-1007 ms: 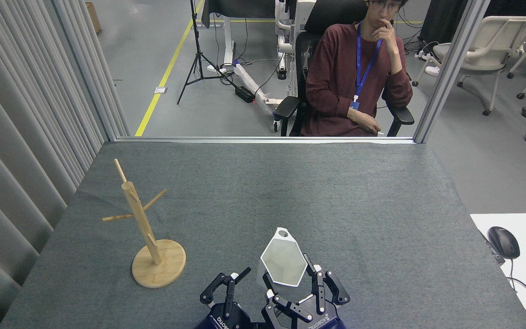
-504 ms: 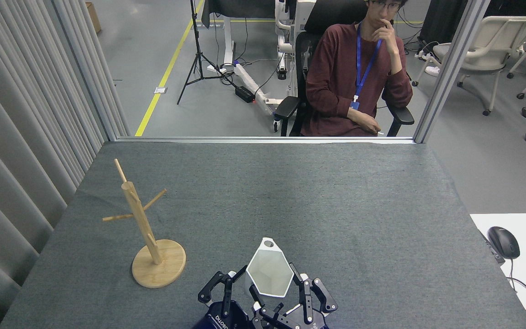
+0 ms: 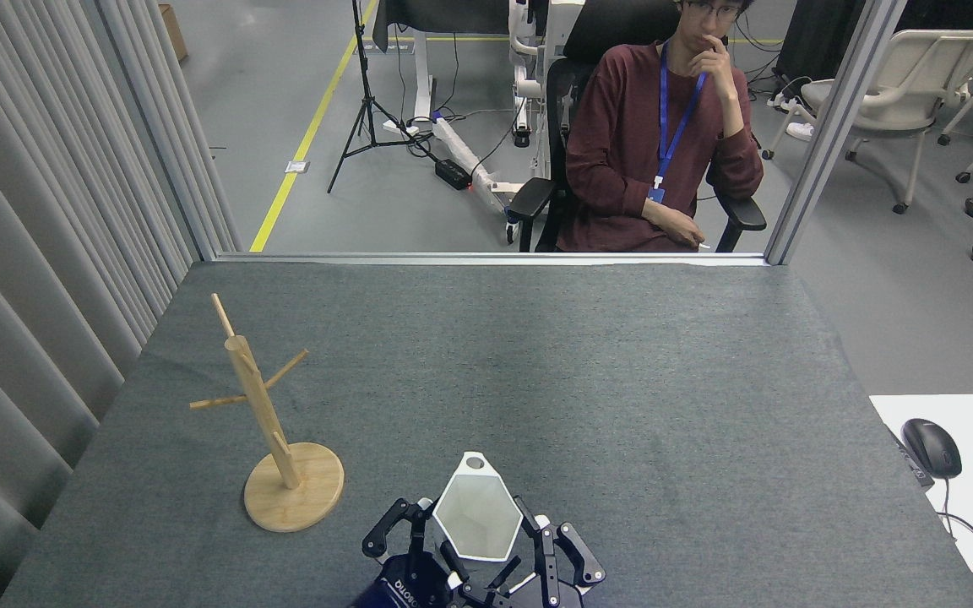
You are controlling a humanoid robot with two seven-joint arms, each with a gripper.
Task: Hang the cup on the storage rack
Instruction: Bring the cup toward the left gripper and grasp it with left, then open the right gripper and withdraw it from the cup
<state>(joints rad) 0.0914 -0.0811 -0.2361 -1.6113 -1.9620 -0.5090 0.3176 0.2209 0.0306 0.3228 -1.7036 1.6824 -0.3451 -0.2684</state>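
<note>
Grey felt table [image 3: 622, 380]; right fingers [image 3: 530, 522] gripped the rigid, fragile cup [image 3: 476, 517] by its rim, left fingers [image 3: 391, 530] spread empty, rack [image 3: 267, 422] near

Just right of the round wooden rack base [image 3: 294, 487], both grippers were black linkage fingers on dark-blue bodies with white lettering.

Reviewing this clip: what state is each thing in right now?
cup: upright, mouth up, held between the right hand's fingers, handle pointing away.
storage rack: upright on the table, pegs bare.
right hand: shut on the cup.
left hand: open, holds nothing, beside the cup.
</note>
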